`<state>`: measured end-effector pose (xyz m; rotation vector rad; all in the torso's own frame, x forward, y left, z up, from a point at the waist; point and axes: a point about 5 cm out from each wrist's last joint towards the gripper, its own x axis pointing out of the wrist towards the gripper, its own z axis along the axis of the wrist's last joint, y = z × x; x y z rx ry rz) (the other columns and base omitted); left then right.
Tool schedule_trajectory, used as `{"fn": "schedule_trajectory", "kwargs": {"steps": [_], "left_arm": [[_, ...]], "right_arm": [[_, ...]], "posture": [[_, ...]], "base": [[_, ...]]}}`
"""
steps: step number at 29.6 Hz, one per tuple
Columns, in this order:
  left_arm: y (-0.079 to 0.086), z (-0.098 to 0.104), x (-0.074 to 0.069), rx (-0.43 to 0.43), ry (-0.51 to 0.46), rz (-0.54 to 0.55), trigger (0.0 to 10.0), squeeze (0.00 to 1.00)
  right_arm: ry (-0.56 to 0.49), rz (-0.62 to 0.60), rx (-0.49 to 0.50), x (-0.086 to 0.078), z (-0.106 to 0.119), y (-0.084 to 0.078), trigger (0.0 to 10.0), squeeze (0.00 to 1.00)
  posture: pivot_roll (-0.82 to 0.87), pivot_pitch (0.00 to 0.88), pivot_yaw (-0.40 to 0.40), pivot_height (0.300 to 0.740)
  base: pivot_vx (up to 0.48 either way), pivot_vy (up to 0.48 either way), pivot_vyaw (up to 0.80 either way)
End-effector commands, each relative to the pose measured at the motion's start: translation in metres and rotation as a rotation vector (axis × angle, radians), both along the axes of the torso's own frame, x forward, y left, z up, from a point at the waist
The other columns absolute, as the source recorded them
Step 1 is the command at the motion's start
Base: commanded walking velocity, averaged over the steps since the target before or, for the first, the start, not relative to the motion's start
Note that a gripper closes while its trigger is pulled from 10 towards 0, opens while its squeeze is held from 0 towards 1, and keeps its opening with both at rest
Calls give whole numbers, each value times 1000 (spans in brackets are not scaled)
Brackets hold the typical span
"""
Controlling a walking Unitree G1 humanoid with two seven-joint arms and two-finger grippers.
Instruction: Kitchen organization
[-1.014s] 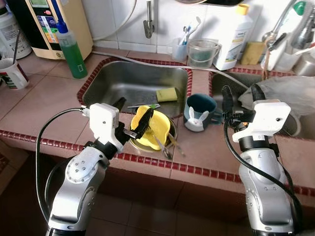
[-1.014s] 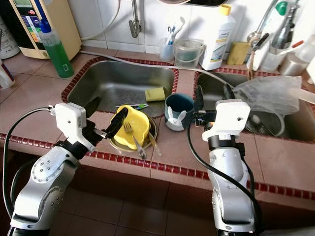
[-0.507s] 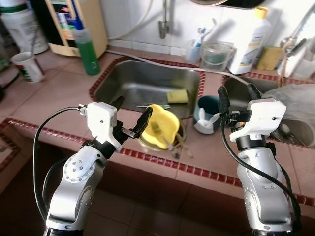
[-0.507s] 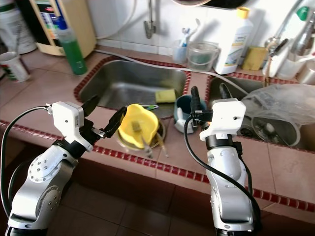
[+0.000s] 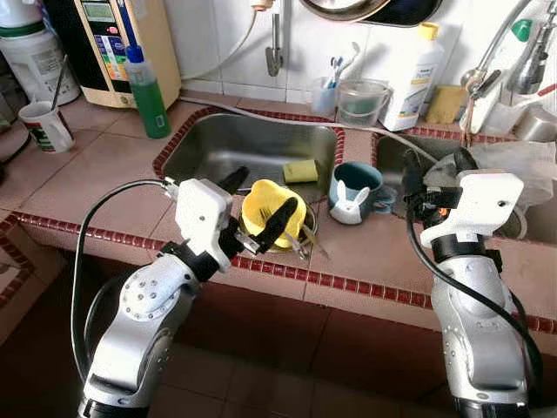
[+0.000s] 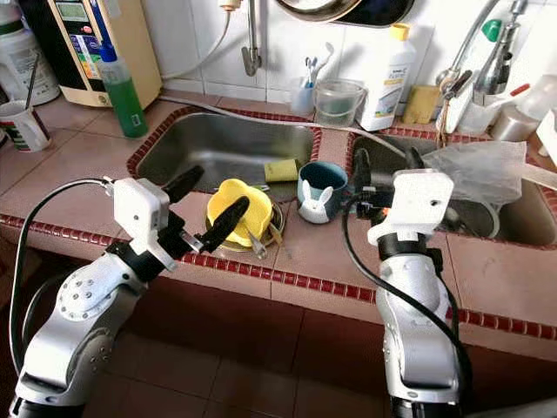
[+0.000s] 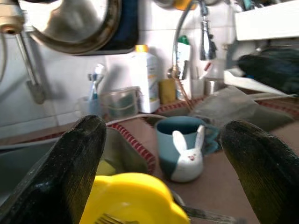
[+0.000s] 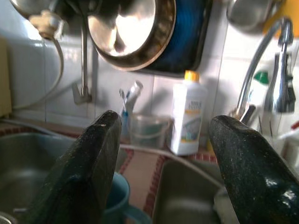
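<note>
Tiled kitchen table [image 5: 104, 174] by the sink [image 5: 252, 148]: left claw [image 5: 258, 202] released, fingers straddling the yellow bowl [image 5: 265, 209] at table front, likely lining up a grab; right claw [image 5: 435, 170] released, idle at 3 o'clock of the bunny mug [image 5: 352, 193].

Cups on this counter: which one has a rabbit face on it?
The teal mug between the two sinks; white rabbit ears and face on its front. The white cup, far left, holds a utensil and has none.
</note>
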<state>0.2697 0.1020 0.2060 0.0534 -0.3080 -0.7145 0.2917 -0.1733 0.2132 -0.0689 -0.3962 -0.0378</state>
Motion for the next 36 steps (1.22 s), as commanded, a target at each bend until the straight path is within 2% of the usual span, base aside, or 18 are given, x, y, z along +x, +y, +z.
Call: {"fn": "schedule_trajectory", "kwargs": {"steps": [1, 8, 16, 18, 19, 26, 27, 28, 36], "left_arm": [[-4, 3, -3, 21, -13, -33, 10000, 0], [-20, -5, -13, 58, -5, -112, 10000, 0], [-27, -7, -18, 55, 2, -138, 10000, 0], [-30, -7, -20, 48, 3, -144, 10000, 0], [-31, -7, -21, 45, 3, -146, 10000, 0], [-35, -6, -25, 34, 3, -151, 10000, 0], [-36, -6, -25, 35, 2, -153, 10000, 0], [-36, -6, -26, 34, 2, -154, 10000, 0], [-39, -7, -28, 25, 6, -150, 10000, 0]], "right_arm": [[18, -5, 22, 4, 2, -3, 10000, 0], [78, -9, 40, 22, 4, -14, 10000, 0], [117, 6, 69, 34, 7, -14, 10000, 0], [146, 34, 105, 41, 7, -13, 10000, 0], [154, 50, 124, 43, 8, -13, 10000, 1000], [198, 77, 143, 54, 15, -16, 10000, 1000], [207, 86, 152, 55, 15, -17, 10000, 784], [218, 90, 155, 57, 15, -17, 10000, 0], [316, 124, 172, 65, 10, -24, 10000, 0]], "posture": [[-28, 129, 30, 740], [-31, 132, 31, 740], [-32, 130, 23, 740], [-32, 129, 18, 740], [-33, 129, 14, 740], [-35, 128, 3, 740], [-34, 128, -3, 740], [-34, 128, -6, 740], [-32, 124, -15, 740]], "base": [[0, 0, 0], [0, 0, 0], [0, 0, 0], [0, 0, 0], [0, 0, 0], [0, 0, 0], [0, 0, 0], [0, 0, 0], [0, 0, 0]]}}
